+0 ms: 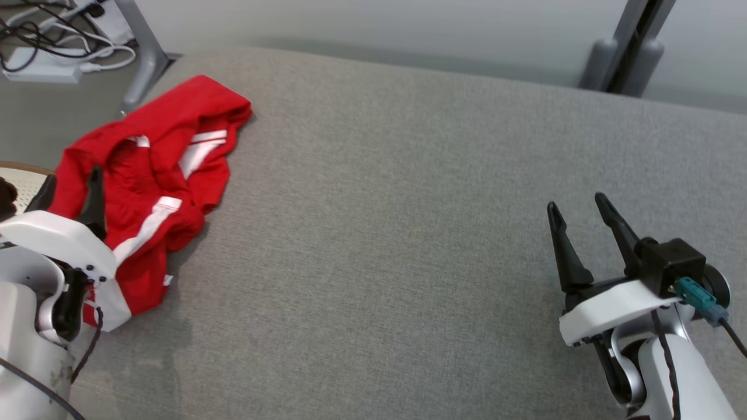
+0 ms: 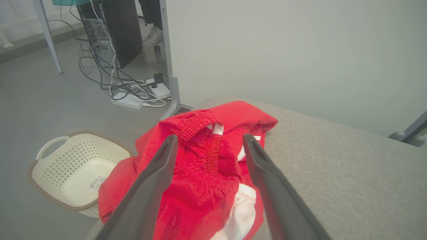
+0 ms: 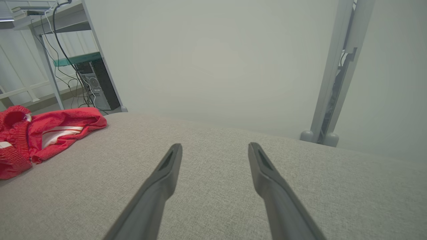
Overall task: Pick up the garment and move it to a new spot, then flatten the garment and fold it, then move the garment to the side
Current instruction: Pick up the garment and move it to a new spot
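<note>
while the left fingers (image 2: 156, 180) and right fingers (image 3: 166, 176) gape empty, left wrist view adds a basket (image 2: 80, 156) near the garment (image 2: 196, 186).

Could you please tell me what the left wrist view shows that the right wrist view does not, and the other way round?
Left wrist view, not the right: the cream laundry basket on the floor, a white power strip with cables, a person's shoe, and the open left gripper pointing at the red garment. Right wrist view, not the left: the open right gripper over bare grey cushion, apart from the garment. Both: the garment, the cushion and the black computer tower.
</note>
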Controlling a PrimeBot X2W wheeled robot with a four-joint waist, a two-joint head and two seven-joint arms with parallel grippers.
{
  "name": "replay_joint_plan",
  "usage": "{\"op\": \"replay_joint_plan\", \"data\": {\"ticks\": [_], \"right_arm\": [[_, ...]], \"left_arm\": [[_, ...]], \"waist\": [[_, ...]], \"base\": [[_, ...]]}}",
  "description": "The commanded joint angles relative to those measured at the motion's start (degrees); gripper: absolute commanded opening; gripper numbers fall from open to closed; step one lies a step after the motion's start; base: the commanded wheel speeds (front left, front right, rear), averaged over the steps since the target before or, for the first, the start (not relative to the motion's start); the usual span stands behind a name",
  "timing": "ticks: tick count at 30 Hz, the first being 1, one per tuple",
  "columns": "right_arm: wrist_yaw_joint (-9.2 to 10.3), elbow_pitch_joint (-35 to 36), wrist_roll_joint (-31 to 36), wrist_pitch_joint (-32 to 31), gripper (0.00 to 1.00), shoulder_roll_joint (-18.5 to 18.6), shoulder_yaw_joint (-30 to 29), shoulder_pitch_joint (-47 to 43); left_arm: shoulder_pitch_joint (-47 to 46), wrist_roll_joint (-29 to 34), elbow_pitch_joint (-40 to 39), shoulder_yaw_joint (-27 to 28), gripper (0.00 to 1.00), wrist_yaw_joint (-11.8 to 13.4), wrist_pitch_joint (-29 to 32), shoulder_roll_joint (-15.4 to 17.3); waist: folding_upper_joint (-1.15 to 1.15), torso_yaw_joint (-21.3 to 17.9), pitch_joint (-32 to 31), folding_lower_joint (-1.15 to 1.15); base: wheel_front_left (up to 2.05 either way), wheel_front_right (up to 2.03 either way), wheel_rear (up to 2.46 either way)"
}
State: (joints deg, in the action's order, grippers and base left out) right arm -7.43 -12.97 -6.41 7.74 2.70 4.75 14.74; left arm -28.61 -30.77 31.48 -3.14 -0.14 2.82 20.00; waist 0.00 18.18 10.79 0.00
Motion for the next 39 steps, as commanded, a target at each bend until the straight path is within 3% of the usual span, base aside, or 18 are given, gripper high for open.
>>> {"op": "replay_joint_plan", "data": {"ticks": [1, 17, 18, 19, 20, 28, 33, 39], "right_arm": [[-0.1, 0.7, 0.4, -0.3, 1.0, 0.4, 0.3, 1.0], [-0.1, 4.9, 2.5, -3.5, 1.0, 1.3, 1.6, 4.5], [-0.1, 5.1, 2.5, -3.5, 1.0, 1.3, 1.7, 4.7], [-0.1, 5.1, 2.5, -3.5, 1.0, 1.3, 1.7, 4.8], [-0.1, 5.2, 2.4, -3.5, 1.0, 1.3, 1.7, 4.8], [-0.1, 4.7, 2.4, -3.0, 1.0, 1.2, 0.7, 4.9], [-0.1, 3.7, 2.0, -2.1, 1.0, 1.0, 0.0, 4.0], [-0.1, 2.6, 1.4, -0.9, 1.0, 0.6, -0.9, 2.6]], "left_arm": [[-1.4, -0.6, 1.0, 0.3, 1.0, -0.5, 0.2, 0.4], [-13.2, -5.1, 27.3, 1.0, 1.0, -4.4, 3.8, 0.5], [-13.7, -5.2, 28.3, 1.0, 0.79, -4.4, 3.8, 0.5], [-14.2, -5.1, 29.2, 0.9, 0.45, -4.6, 3.5, 0.6], [-14.7, -5.3, 30.0, 1.0, 0.0, -4.8, 3.3, 0.6], [-17.1, -4.6, 32.3, 0.9, 0.0, -5.4, -4.4, 2.1], [-18.0, -2.8, 30.4, 0.4, 0.0, -4.8, -12.5, 4.0], [-16.9, -1.4, 25.8, 0.3, 0.0, -3.7, -16.6, 5.4]], "waist": [[0.0, -1.8, 3.1, 0.0], [0.0, -4.7, 13.2, 0.0], [0.0, -4.7, 13.4, 0.0], [0.0, -4.8, 13.6, 0.0], [0.0, -4.9, 13.7, 0.0], [0.0, -4.4, 13.3, 0.0], [0.0, -3.8, 10.9, 0.0], [0.0, -3.3, 7.2, 0.0]], "base": [[0.0, 0.0, 0.0], [0.0, 0.0, 0.0], [0.0, 0.0, 0.0], [0.0, 0.0, 0.0], [0.0, 0.0, 0.0], [0.0, 0.0, 0.0], [0.0, 0.0, 0.0], [0.0, 0.0, 0.0]]}}
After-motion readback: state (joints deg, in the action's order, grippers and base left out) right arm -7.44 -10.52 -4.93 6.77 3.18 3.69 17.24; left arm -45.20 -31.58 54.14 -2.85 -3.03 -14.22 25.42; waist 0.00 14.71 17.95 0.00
